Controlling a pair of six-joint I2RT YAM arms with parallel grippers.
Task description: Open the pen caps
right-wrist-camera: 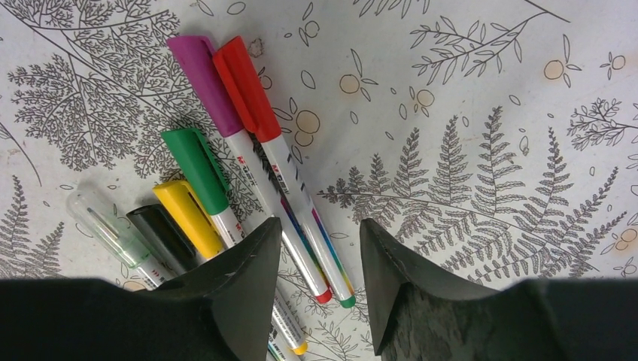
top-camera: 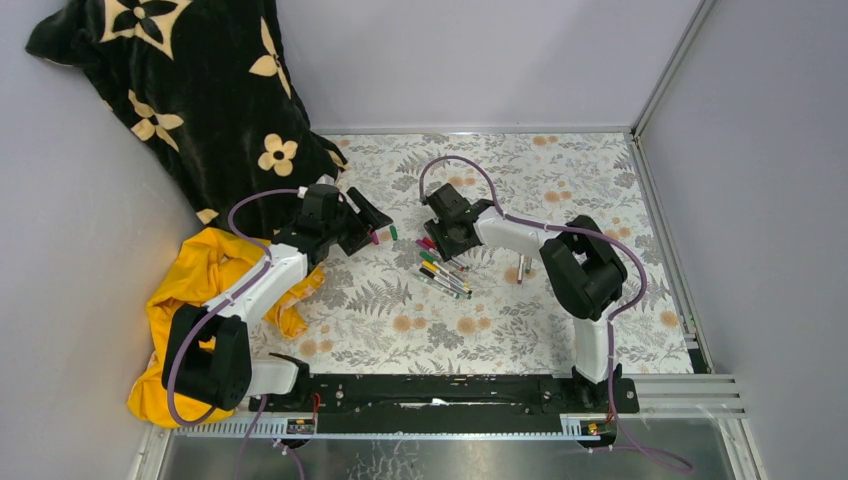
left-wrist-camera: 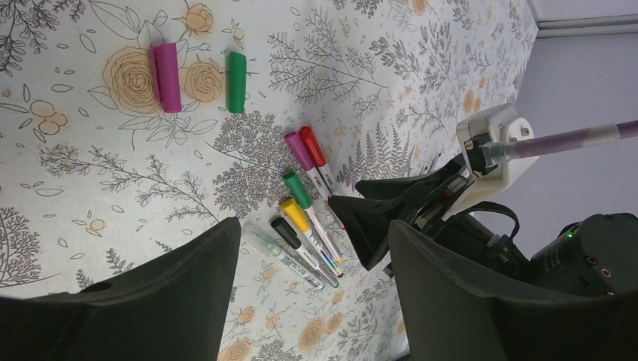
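1. From the near edge, the right arm [top-camera: 590, 280] folds at the elbow and reaches back toward the middle of the counter [top-camera: 560, 180], with its wrist tipped down over the pens [top-camera: 443, 272]
2. The pens lie side by side in a tight row, and the red cap [right-wrist-camera: 244, 83], magenta cap [right-wrist-camera: 203, 79], green cap [right-wrist-camera: 194, 165], yellow cap [right-wrist-camera: 184, 214] and black cap [right-wrist-camera: 158, 233] are all seated on their barrels
3. The right claw [right-wrist-camera: 320, 226] is released and holds nothing; its fingers straddle the barrels of the red and magenta pens, though I cannot tell whether they touch
4. To do this step well, it should probably close on one barrel only, clear of its neighbour, and lift the pen so the other claw can pull the cap straight off along it
5. Farther out, the left arm [top-camera: 260, 285] stretches over a yellow cloth [top-camera: 190, 280], and the left claw [left-wrist-camera: 312, 248] hangs released and empty, facing the row
6. Just off its fingertips lie a loose magenta cap [left-wrist-camera: 166, 77] and a loose green cap [left-wrist-camera: 237, 81], well apart from the row
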